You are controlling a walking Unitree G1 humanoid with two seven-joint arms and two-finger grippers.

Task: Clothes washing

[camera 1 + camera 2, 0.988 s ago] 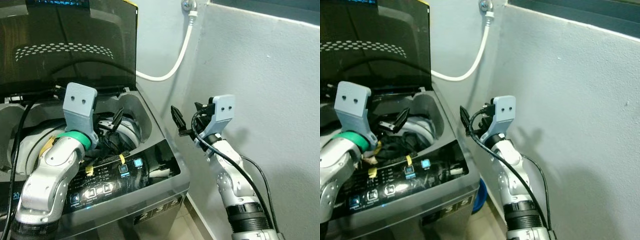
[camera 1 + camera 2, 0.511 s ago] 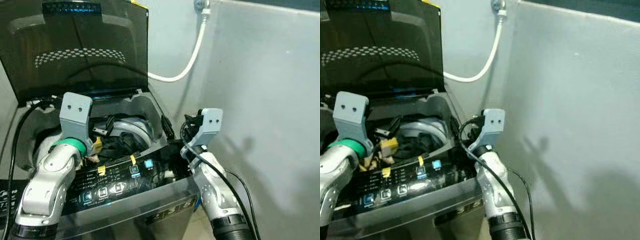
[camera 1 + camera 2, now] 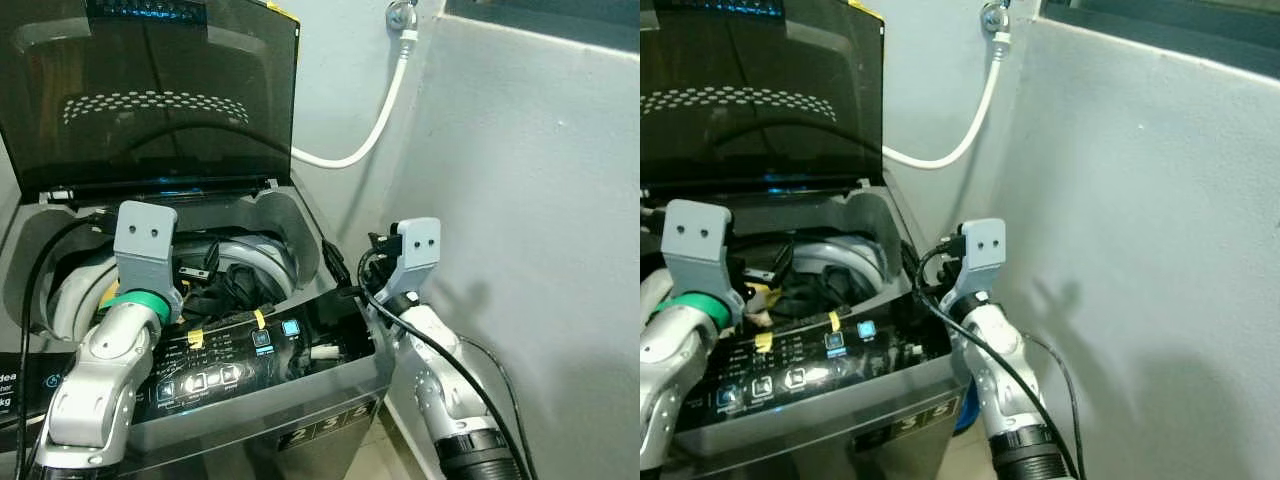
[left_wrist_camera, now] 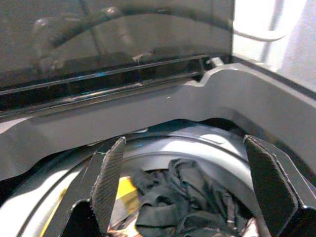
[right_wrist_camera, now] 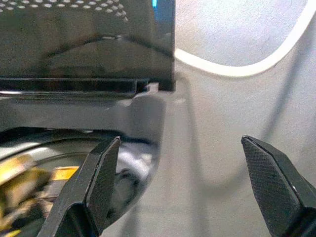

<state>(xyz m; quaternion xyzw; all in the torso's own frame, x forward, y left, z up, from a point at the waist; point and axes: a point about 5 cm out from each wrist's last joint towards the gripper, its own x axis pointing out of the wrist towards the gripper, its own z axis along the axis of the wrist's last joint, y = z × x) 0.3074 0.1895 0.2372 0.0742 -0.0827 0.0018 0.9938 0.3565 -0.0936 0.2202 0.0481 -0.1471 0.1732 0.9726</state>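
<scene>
Grey plastic forms the body of the top-loading washing machine (image 3: 300, 395), and its dark, see-through lid (image 3: 150, 95) stands raised upright at the back. Inside the round drum (image 4: 197, 148) lie the clothes (image 4: 182, 197), a dark, crumpled heap with something yellow (image 4: 126, 190) beside it. The left gripper (image 4: 187, 182) hangs over the drum opening, just above the clothes, and its two black fingers (image 4: 109, 180) are spread wide with nothing between them. The left arm (image 3: 105, 370) reaches up across the front of the machine, over the dark control panel (image 3: 230, 365) with its small lit buttons, and a green ring sits at its wrist. The right gripper (image 5: 182, 182) is at the right rim of the machine, near the front corner of the tub, and its fingers (image 5: 101, 180) are also parted and hold nothing. The right arm (image 3: 430, 350) rises beside the machine, between it and the pale grey wall (image 3: 540, 200). A white hose (image 3: 375, 120) comes down from a tap (image 3: 400, 15) high on the wall and curves behind the lid. Black cables run along both arms.
</scene>
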